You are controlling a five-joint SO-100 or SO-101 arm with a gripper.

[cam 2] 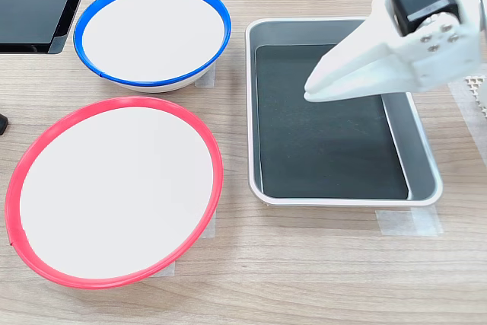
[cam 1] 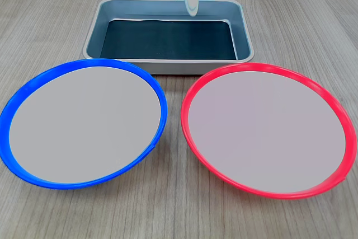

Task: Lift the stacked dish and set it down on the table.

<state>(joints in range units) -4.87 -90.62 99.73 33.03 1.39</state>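
Where the light wood-grain worktop [cam 2: 319,279] spreads out, pale tape strips [cam 2: 409,222] mark its surface. A grey metal tray [cam 2: 346,200] with a dark bottom sits on it. The blue-rimmed dish [cam 2: 152,33] rests flat on the worktop, just beside the red-rimmed dish [cam 2: 114,192] (they lie apart, side by side in both exterior views). My white gripper [cam 2: 313,90] hangs above the tray, its jaws pressed together, holding nothing and touching nothing.
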